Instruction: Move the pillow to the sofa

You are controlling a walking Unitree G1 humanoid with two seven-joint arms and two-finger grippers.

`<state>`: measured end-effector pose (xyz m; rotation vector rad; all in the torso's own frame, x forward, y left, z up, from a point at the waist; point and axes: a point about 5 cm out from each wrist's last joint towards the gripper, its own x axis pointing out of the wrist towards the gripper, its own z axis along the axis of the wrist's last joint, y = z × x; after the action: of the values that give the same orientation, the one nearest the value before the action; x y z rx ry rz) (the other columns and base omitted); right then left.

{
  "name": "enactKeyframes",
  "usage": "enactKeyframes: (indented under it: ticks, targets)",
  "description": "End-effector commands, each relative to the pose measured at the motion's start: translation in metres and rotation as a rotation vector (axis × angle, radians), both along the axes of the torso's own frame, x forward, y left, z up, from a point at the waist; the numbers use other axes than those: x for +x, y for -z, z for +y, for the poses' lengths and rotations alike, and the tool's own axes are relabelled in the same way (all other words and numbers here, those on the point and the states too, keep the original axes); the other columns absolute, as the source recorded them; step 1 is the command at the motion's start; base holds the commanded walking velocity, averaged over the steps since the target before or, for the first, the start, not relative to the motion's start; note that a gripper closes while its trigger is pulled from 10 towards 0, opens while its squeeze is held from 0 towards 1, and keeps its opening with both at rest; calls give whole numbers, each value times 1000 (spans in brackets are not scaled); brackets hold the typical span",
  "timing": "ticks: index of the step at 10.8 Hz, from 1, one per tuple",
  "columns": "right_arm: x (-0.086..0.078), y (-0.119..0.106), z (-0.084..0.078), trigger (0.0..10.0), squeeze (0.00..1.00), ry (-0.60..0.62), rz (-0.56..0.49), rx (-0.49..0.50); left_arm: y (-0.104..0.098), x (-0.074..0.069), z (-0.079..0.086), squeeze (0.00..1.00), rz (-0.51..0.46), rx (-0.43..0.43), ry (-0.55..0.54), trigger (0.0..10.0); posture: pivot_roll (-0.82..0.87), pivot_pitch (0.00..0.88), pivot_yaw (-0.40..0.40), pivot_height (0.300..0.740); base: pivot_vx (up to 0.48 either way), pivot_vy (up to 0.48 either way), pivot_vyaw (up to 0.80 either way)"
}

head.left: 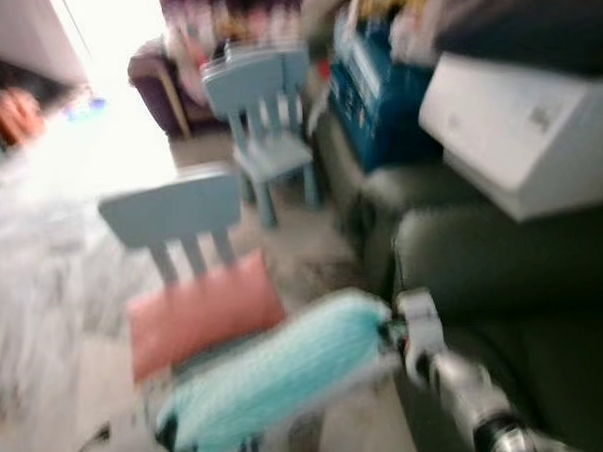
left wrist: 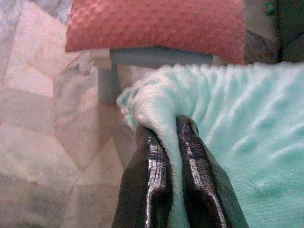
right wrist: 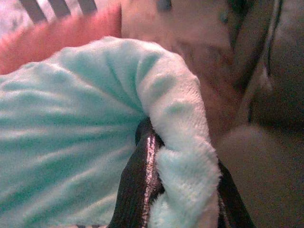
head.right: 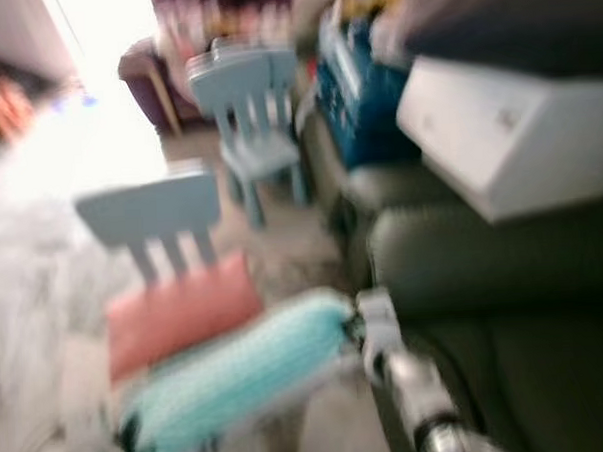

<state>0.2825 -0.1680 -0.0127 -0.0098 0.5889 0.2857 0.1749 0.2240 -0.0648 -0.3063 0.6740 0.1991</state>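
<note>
The pillow (head.left: pixel 273 372), a fluffy turquoise one, was held off the floor between both grippers, in front of the robot and just left of the sofa (head.left: pixel 504 277). The left gripper (left wrist: pixel 173 142) had its fingers pressed together on a fold of fabric at one corner. The right gripper (right wrist: pixel 161 156) pinched the opposite end, its fingers closed on a roll of the same plush. The head views were blurred, which suggests the camera was moving.

Behind the pillow stood a small blue chair (head.left: pixel 176 216) with a pink cushion (head.left: pixel 200 315) on its seat. A second blue chair (head.left: pixel 262 118) stood farther back. A white box (head.left: pixel 523 131) rested near the sofa's far end, beside a blue crate (head.left: pixel 376 93).

Risks from this position, as judged:
- The left grip held only a thin fold of soft pile. A quick swing toward the sofa could pull the fabric free.
- The pillow hung close to the near chair. A low carry could drag it across the pink cushion or catch the chair's seat.
- If the grippers moved apart, the tension could strip one corner loose.
</note>
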Motion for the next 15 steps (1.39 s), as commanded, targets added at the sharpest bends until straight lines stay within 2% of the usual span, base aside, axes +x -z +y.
enactKeyframes:
  ticks: [1, 3, 6, 9, 15]
  targets:
    - [6, -6, -4, 10000, 0, 21, -28, 0, -11, 11, 15, 0, -55, 34, -31, 10000, -165, 17, 43, 740, 0, 0, 0]
    - [6, -6, -4, 10000, 0, 25, -28, 1, -17, 16, 18, 0, -78, 32, -41, 10000, -167, 19, 44, 740, 0, 124, 0]
    - [7, -7, -5, 10000, 0, 26, -28, -2, -16, 13, 15, 0, -71, 23, -46, 10000, -163, 20, 44, 740, 0, 480, 0]
    - [7, -6, -4, 10000, 0, 25, -26, -3, -23, 18, 11, 0, -84, 21, -40, 10000, -163, 19, 45, 740, 0, 480, 0]
    - [6, -5, -4, 10000, 0, 25, -20, -12, -34, 16, 2, 0, -82, 19, -29, 10000, -163, 21, 46, 740, 0, 480, 0]
